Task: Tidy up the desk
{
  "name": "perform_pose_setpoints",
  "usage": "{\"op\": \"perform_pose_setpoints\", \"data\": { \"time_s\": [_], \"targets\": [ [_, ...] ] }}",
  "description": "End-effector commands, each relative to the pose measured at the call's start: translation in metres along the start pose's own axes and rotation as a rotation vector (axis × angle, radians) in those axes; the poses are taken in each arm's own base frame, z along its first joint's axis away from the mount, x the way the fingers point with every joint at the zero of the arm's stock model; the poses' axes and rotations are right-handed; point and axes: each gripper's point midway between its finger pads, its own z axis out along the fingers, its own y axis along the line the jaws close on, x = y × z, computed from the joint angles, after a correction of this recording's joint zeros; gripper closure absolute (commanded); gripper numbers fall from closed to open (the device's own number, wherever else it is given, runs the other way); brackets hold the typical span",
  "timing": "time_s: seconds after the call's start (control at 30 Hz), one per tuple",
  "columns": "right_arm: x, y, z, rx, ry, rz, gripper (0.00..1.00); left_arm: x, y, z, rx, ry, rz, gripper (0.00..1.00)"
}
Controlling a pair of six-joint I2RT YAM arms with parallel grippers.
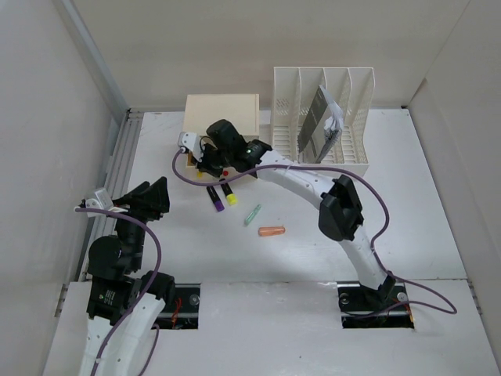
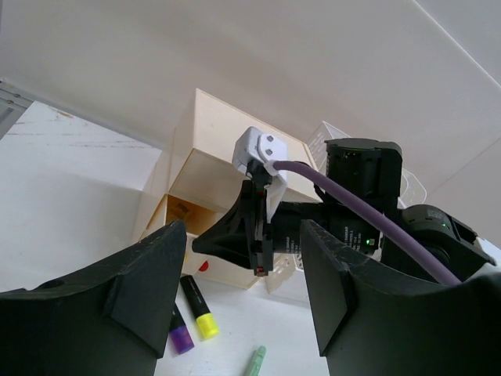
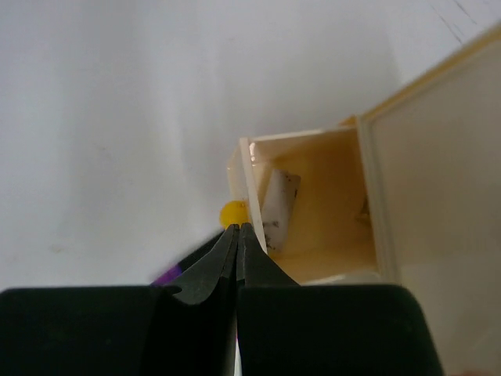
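The white desk (image 1: 407, 219) holds a purple highlighter (image 1: 213, 200), a yellow highlighter (image 1: 228, 195), a green pen (image 1: 252, 215) and an orange piece (image 1: 272, 232). My right gripper (image 1: 200, 161) is shut, with its tips (image 3: 237, 229) against the front panel of an open drawer (image 3: 313, 235), beside its yellow knob (image 3: 230, 213). A white object (image 3: 280, 207) lies in that drawer. My left gripper (image 1: 153, 199) is open and empty above the desk's left side. Its view shows the right gripper (image 2: 200, 244) and both highlighters (image 2: 197, 307).
The cream drawer box (image 1: 221, 114) stands at the back, with a red knob (image 2: 203, 266) low on its front. The white slotted file rack (image 1: 360, 117) to its right holds a dark booklet (image 1: 319, 122). White walls enclose the desk.
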Motion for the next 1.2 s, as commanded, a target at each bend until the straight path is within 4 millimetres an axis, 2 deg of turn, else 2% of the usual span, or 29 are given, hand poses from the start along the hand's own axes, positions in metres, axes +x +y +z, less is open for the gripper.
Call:
{"op": "perform_pose_setpoints", "data": {
  "time_s": [0.0, 0.03, 0.1, 0.13, 0.2, 0.23, 0.4, 0.57, 0.6, 0.7, 0.83, 0.87, 0.93, 0.97, 1.0, 1.03, 1.1, 1.17],
  "targets": [
    [-0.024, -0.039, -0.009, 0.25, -0.038, 0.027, 1.0, -0.008, -0.003, 0.0, 0.012, -0.031, 0.003, 0.43],
    [-0.019, -0.049, -0.009, 0.311, -0.02, 0.04, 1.0, -0.008, -0.003, 0.0, 0.012, -0.031, 0.003, 0.43],
    [-0.026, -0.055, -0.009, 0.408, -0.028, 0.043, 1.0, -0.008, -0.003, 0.0, 0.012, -0.031, 0.003, 0.43],
    [-0.019, -0.06, -0.006, 0.471, -0.005, 0.045, 1.0, -0.008, -0.003, 0.0, 0.012, -0.031, 0.003, 0.43],
    [-0.023, -0.078, -0.018, 0.656, -0.003, 0.032, 1.0, -0.008, -0.003, 0.0, 0.012, -0.031, 0.003, 0.43],
    [-0.016, -0.076, -0.013, 0.676, 0.021, 0.023, 1.0, -0.008, -0.003, 0.0, 0.012, -0.031, 0.003, 0.43],
    [-0.008, -0.086, -0.012, 0.742, 0.049, 0.023, 1.0, -0.008, -0.003, 0.0, 0.012, -0.031, 0.003, 0.43],
    [0.001, -0.081, -0.007, 0.72, 0.066, 0.019, 1.0, -0.008, -0.003, 0.0, 0.012, -0.031, 0.003, 0.43],
    [-0.008, -0.079, -0.009, 0.699, 0.041, 0.017, 1.0, -0.008, -0.003, 0.0, 0.012, -0.031, 0.003, 0.43],
    [-0.005, -0.077, -0.012, 0.696, 0.046, 0.028, 1.0, -0.008, -0.003, 0.0, 0.012, -0.031, 0.003, 0.43],
    [-0.003, -0.083, -0.018, 0.747, 0.057, 0.035, 1.0, -0.008, -0.003, 0.0, 0.012, -0.031, 0.003, 0.43],
    [-0.008, -0.083, -0.021, 0.742, 0.045, 0.035, 1.0, -0.008, -0.003, 0.0, 0.012, -0.031, 0.003, 0.43],
    [-0.006, -0.072, -0.016, 0.675, 0.038, 0.025, 1.0, -0.008, -0.003, 0.0, 0.012, -0.031, 0.003, 0.43],
    [-0.02, -0.063, -0.017, 0.607, -0.002, 0.017, 1.0, -0.008, -0.003, 0.0, 0.012, -0.031, 0.003, 0.43],
    [-0.008, -0.049, -0.011, 0.525, 0.045, 0.011, 1.0, -0.008, -0.003, 0.0, 0.012, -0.031, 0.003, 0.43],
    [-0.019, -0.045, -0.012, 0.482, 0.025, -0.012, 1.0, -0.008, -0.003, 0.0, 0.012, -0.031, 0.003, 0.43],
    [-0.025, -0.03, -0.004, 0.377, 0.002, -0.04, 1.0, -0.008, -0.003, 0.0, 0.012, -0.031, 0.003, 0.43],
    [-0.03, -0.027, -0.005, 0.349, 0.003, -0.041, 1.0, -0.008, -0.003, 0.0, 0.012, -0.031, 0.003, 0.43]
  ]
}}
